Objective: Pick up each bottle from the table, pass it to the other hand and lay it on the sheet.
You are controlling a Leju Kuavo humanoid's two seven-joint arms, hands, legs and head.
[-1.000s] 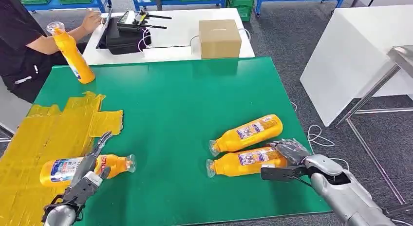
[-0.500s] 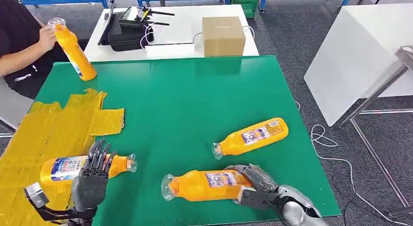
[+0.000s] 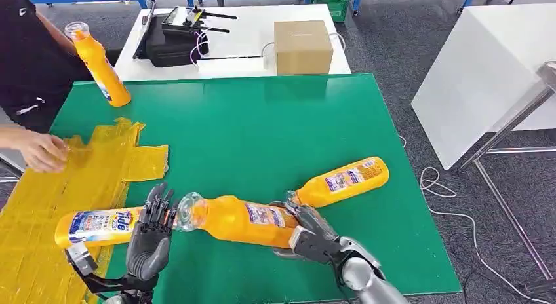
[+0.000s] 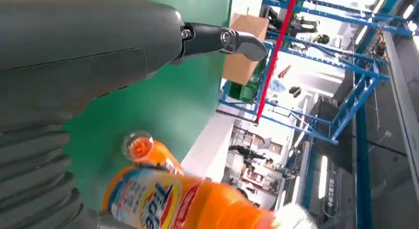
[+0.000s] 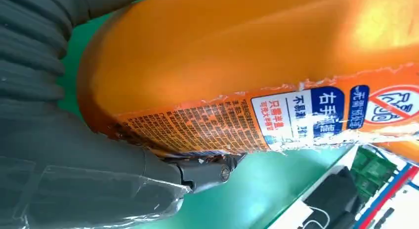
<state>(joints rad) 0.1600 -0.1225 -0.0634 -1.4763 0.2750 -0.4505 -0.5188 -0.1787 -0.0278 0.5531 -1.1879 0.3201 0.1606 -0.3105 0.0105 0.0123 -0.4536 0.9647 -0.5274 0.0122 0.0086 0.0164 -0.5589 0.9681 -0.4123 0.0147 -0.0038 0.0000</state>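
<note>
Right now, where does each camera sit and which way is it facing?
Head view: high on the body, looking down at the green table; left hand and right hand show.
Left wrist view: behind the left hand, facing the far shelving.
Right wrist view: behind the right hand, facing the held bottle.
Head and right wrist views share that bottle.

The middle of the green counter is lying bare at 11 o'clock of the right hand, giving open passage. At 1 o'clock a lying bottle is blocking the way, just beside that hand. On the yellow sheet, a labelled bottle is lying behind the left hand, and a person's hand is resting at its 10 o'clock. An upright bottle is standing at the far left corner.
</note>
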